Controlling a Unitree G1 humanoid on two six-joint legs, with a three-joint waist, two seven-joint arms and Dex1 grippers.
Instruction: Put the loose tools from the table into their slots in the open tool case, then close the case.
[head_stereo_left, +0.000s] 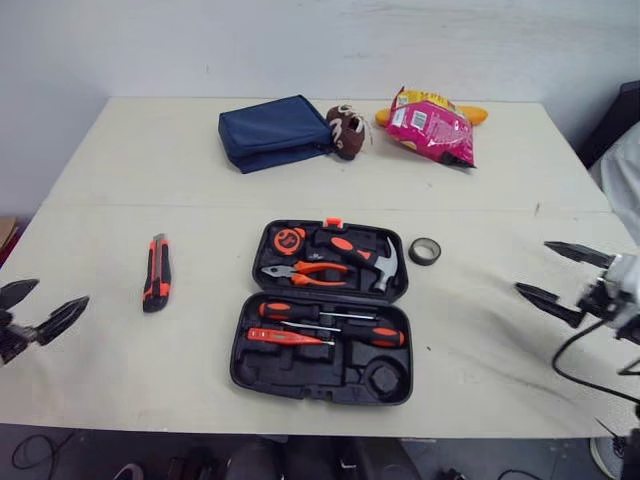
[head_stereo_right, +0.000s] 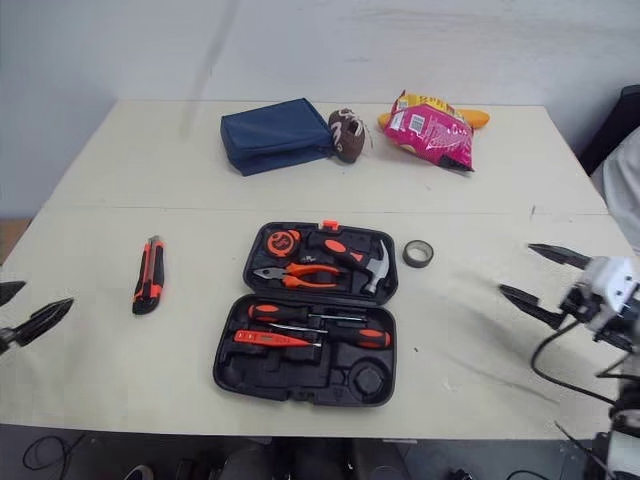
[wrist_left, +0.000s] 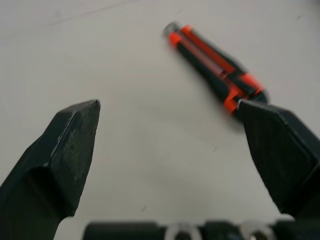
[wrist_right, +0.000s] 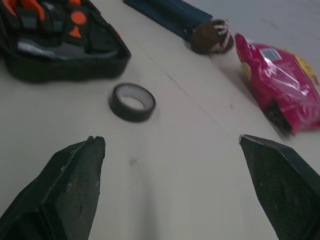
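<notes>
Though near case (head_stereo_left: 243, 350) edge, tape roll (head_stereo_left: 424, 251) clear.

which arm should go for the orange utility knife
Left. The utility knife lies left of the case, nearer the open left tool; the right tool sits beyond the case, by the tape roll.

The table (head_stereo_left: 120, 170) is pale cream. The tool case (head_stereo_left: 262, 368) is black, its tools (head_stereo_left: 320, 268) orange and black. The utility knife (head_stereo_left: 157, 272) is orange and black too. The tape roll (head_stereo_left: 425, 251) is black, the pouch (head_stereo_left: 272, 131) navy, the toy football (head_stereo_left: 346, 131) brown with white laces, the snack bag (head_stereo_left: 430, 127) pink and yellow.
</notes>
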